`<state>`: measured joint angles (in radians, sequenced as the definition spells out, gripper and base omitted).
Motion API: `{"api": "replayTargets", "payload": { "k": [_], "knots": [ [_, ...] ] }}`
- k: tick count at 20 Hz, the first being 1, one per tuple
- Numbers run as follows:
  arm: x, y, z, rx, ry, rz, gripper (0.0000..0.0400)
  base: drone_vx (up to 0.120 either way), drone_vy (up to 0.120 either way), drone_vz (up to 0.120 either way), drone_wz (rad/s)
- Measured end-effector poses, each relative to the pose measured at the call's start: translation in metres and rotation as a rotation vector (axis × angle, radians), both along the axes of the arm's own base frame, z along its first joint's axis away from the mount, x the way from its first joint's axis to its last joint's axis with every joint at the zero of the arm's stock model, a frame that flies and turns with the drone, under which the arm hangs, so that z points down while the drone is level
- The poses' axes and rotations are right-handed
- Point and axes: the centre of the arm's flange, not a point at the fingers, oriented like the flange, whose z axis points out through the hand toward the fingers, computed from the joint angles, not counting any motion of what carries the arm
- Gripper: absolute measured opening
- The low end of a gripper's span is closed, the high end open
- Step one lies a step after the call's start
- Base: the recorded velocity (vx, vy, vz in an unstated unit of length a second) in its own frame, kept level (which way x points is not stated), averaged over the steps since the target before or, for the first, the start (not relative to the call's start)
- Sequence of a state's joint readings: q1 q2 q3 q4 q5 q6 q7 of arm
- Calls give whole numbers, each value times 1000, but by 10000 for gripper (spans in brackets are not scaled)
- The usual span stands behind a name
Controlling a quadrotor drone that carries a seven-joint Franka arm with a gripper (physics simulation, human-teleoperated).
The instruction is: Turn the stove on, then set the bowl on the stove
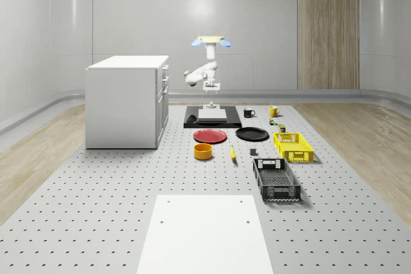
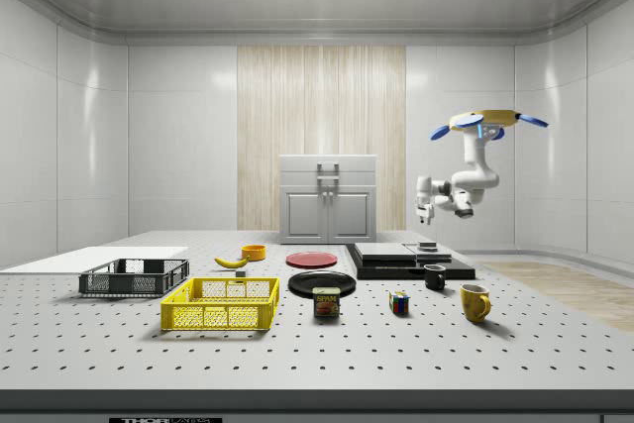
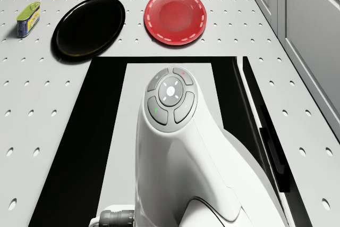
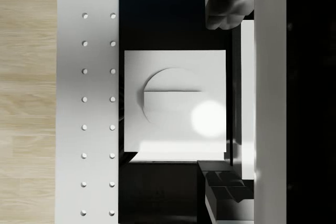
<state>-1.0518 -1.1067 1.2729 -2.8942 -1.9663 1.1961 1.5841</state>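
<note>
- Nearest the whole-scene camera, a white sheet lies flat, well short of the stove.
- Drone hovers above the stove's far edge; arm hangs down over it.
- Gripper points down at the stove's white knob panel, fingers apart, holding nothing.
- Bowl, orange, sits untouched, well in front of the stove beyond the red plate.
- Step in hand, by my judgement: switching on. Next move calls for descending squarely onto the knob.
</note>
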Motion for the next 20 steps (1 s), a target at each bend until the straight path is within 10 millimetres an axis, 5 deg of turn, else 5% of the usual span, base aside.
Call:
{"api": "replayTargets", "payload": {
  "k": [3,20],
  "knots": [
    [0,0,0,-3,0,0,400,107,0,-120,0],
    [0,-1,0,-6,0,0,400,0,0,-111,0]
  ]
}}
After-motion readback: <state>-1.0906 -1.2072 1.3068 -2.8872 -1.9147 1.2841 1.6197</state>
